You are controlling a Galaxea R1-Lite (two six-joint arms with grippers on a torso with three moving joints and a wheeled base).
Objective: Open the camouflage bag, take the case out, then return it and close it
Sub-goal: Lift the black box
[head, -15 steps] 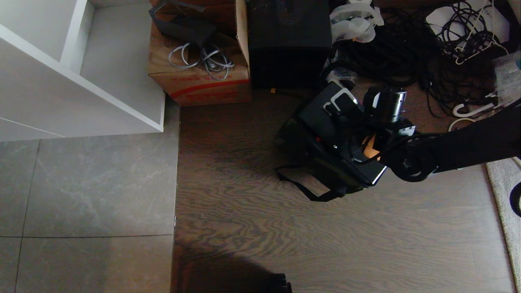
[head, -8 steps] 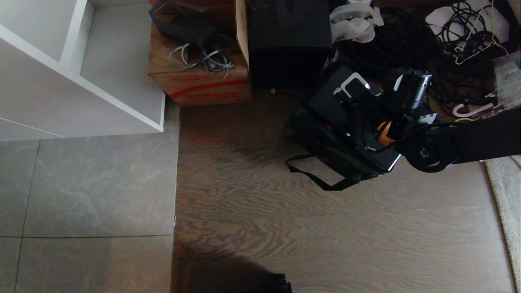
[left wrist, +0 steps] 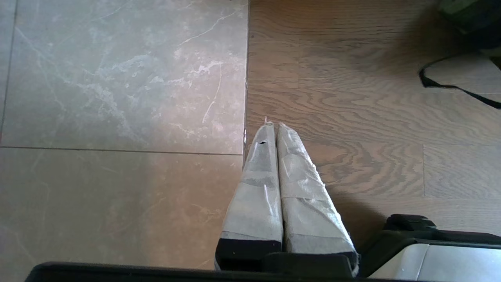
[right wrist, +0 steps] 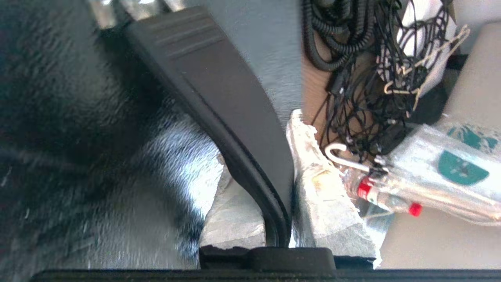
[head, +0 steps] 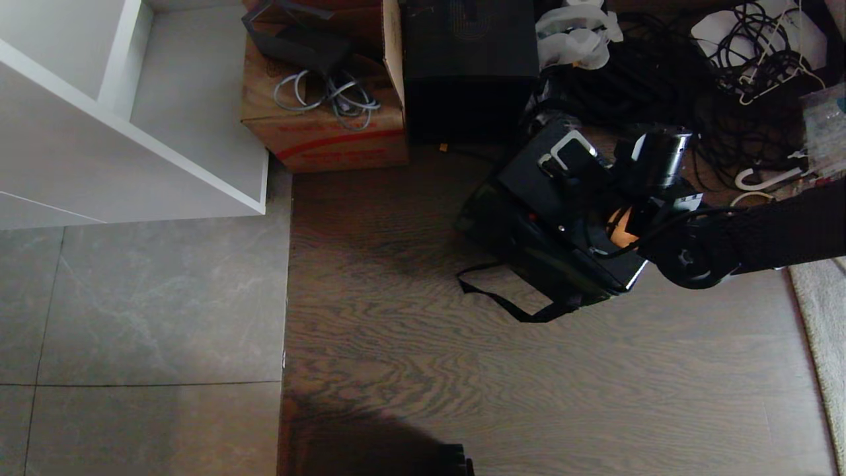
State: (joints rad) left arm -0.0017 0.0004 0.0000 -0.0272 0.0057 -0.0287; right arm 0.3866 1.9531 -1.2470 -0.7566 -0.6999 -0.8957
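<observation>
The black case [head: 535,182] hangs tilted above the wooden floor, one silver bracket [head: 565,149] of its handle showing at its far end. My right gripper [head: 598,198] is shut on the black handle bar [right wrist: 219,98], which passes between the taped fingers [right wrist: 325,196]. The camouflage bag [head: 555,268] wraps the case's lower part. Its black strap [head: 502,301] trails on the floor. My left gripper [left wrist: 273,126] is shut, empty and parked over the seam between tile and wood.
A brown carton [head: 324,129] with cables and a tall black box [head: 469,66] stand at the back. A white shelf unit [head: 132,132] fills the left. Tangled black cables [head: 661,73], hangers and a plastic bottle [right wrist: 430,176] lie at the right, by a rug edge [head: 819,317].
My right gripper swung the case and bag toward the far right, then partly back. The strap slid along the floor with them. The left arm stayed still.
</observation>
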